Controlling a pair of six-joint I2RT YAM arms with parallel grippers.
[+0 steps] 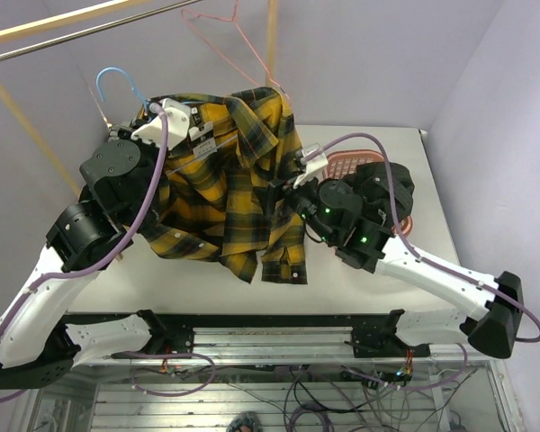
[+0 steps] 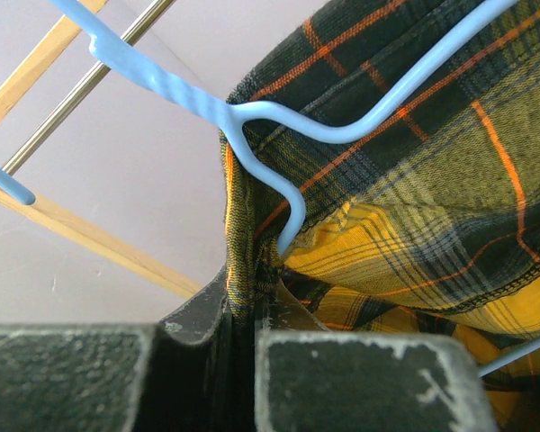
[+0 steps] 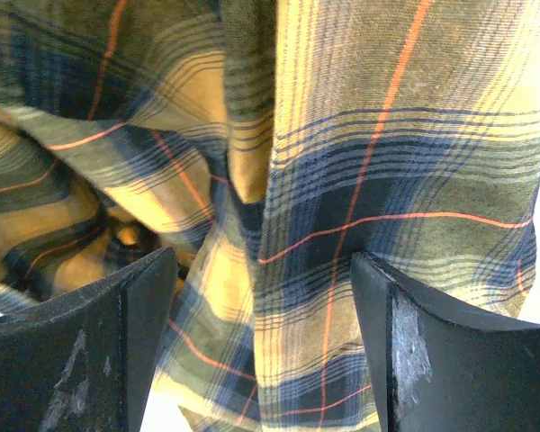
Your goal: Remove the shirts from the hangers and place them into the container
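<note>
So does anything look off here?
Yes: the plaid shirt hangs bunched and lopsided on the blue hanger, its edge pinched in the left pincer. Above, the empty pink hanger dangles crooked.

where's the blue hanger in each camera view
Top external: blue hanger at upper left, hook rising above the plaid shirt.
Left wrist: across the top, bending down into the collar.
Right wrist: not in it.
Shared landmark: the plaid shirt, in all three.
</note>
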